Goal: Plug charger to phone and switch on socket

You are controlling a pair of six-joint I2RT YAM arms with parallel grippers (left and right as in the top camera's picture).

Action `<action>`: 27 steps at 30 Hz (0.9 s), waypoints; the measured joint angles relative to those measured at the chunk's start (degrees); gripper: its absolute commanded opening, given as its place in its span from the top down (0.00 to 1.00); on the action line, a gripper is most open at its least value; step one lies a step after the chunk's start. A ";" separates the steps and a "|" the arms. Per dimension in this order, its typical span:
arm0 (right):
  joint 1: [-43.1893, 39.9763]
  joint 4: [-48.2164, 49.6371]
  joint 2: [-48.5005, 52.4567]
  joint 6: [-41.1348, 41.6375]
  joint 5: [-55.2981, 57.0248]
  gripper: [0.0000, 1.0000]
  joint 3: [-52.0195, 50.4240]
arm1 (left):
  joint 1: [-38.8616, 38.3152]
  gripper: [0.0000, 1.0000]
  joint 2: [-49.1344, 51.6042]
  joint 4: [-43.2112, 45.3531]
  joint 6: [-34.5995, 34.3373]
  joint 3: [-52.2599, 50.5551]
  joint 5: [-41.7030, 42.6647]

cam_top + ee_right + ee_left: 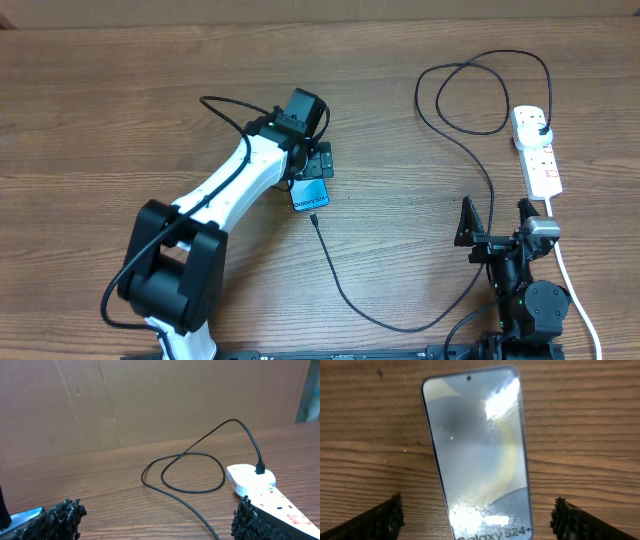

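Overhead first: the left gripper [318,168] hangs right over the phone [311,195], which lies flat on the desk [90,90], screen up. The charger [400,322] tip sits at the phone end farthest from that gripper's wrist, but I can't tell if it's actually seated. The right gripper [495,218] is spread wide and holding nothing, with the socket [537,150] just ahead of it, a bit to its right

Left wrist view: the left gripper [480,520] is wide apart, the phone [480,455] lies between and below, and neither finger touches it. The glass is glossy with glare, so I'd guess it's rigid, light and slippery and will skate on the wood. Squeeze the long dark edges, not the screen

Right wrist view: the right gripper [155,517] is open too. The charger [185,472] loops ahead of it, its plug [260,467] in the socket [265,495]. The cable looks thin and floppy – grab the stiff tip, never mid-cord – and that light strip may skid when its switch is pressed
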 measured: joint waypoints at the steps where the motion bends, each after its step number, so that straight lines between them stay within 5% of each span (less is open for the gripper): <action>1: 0.00 0.02 0.00 0.00 -0.02 0.00 0.00 | 0.00 0.00 0.74 -0.15 0.04 0.00 0.11; 27: 0.00 0.04 0.00 -0.02 0.00 0.00 0.00 | 0.00 0.00 5.14 1.18 0.72 0.00 0.96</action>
